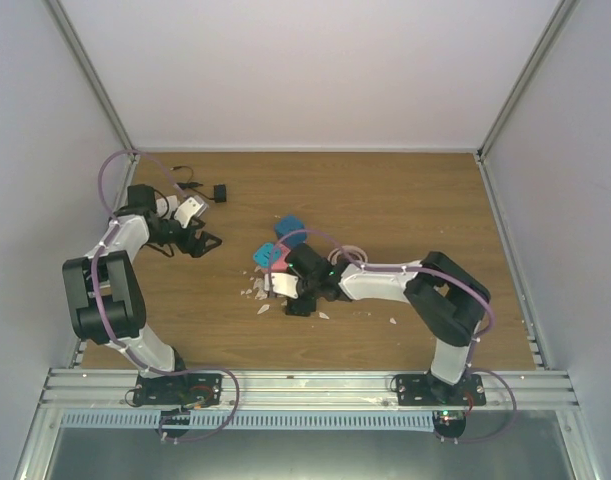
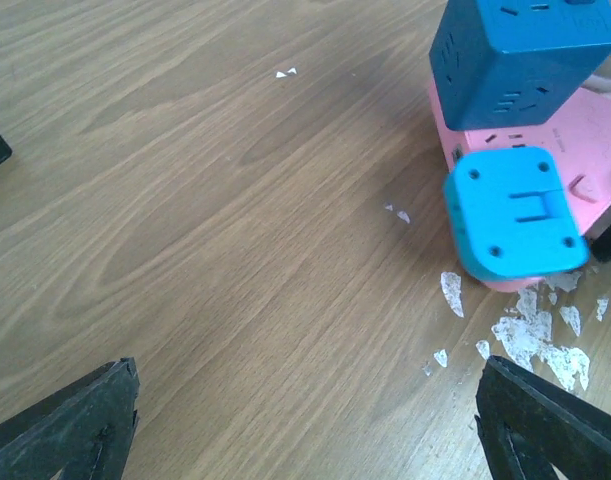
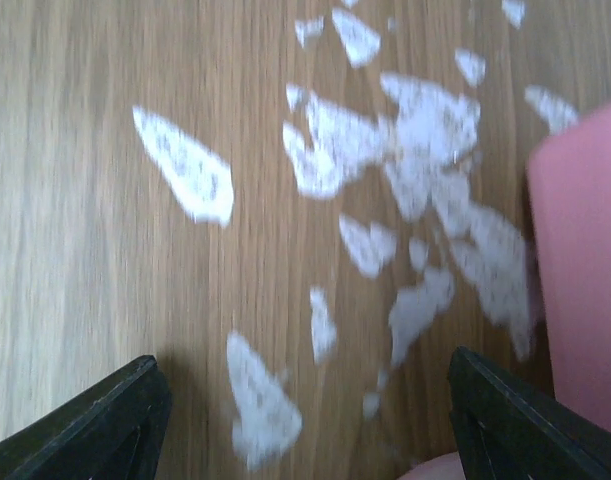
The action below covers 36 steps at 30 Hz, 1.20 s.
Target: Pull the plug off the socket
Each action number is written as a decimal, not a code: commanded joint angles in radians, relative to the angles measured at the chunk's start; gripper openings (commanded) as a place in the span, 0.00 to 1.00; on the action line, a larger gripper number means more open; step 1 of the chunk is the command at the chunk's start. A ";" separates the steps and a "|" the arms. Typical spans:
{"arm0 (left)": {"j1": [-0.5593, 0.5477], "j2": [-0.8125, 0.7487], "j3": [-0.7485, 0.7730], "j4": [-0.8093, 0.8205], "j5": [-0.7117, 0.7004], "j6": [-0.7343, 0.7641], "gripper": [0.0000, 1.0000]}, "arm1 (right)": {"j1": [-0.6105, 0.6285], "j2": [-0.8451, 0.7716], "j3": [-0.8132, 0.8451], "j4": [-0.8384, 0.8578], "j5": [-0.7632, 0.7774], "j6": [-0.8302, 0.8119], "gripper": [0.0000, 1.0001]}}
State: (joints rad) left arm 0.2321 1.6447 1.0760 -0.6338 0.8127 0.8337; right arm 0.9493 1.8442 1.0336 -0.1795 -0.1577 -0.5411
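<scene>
Left fingers (image 2: pixel 70 425): matte black, wedge-tipped;
Right fingers (image 3: pixel 520 425): same black wedges;
Left arm (image 1: pixel 125 240): behind the fingers, silver-white links, bulky black joints; purple cable (image 1: pixel 102 180) looped alongside;
Right arm (image 1: pixel 380 283): likewise white and black; second purple cable (image 1: pixel 482 300) arching over;
Bases (image 1: pixel 175 388): black plates, farthest from the fingers.

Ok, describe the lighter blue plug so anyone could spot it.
On the wooden table, find the salmon-pink socket at its middle, beside white flakes. The plug sits on the socket's corner nearest them: a cyan square with rounded corners, paler than the dark blue cube beside it and without outlet slots.
</scene>
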 commanded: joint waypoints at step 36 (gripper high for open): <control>-0.472 -0.344 -0.258 0.324 -0.049 0.211 0.92 | -0.487 -0.350 -0.162 -0.127 -0.418 0.008 0.82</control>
State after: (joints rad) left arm -0.1688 1.3796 0.8574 -0.4427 0.8196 0.9771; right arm 0.5240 1.5162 0.8268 -0.2695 -0.3992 -0.6052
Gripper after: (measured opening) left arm 0.908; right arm 0.802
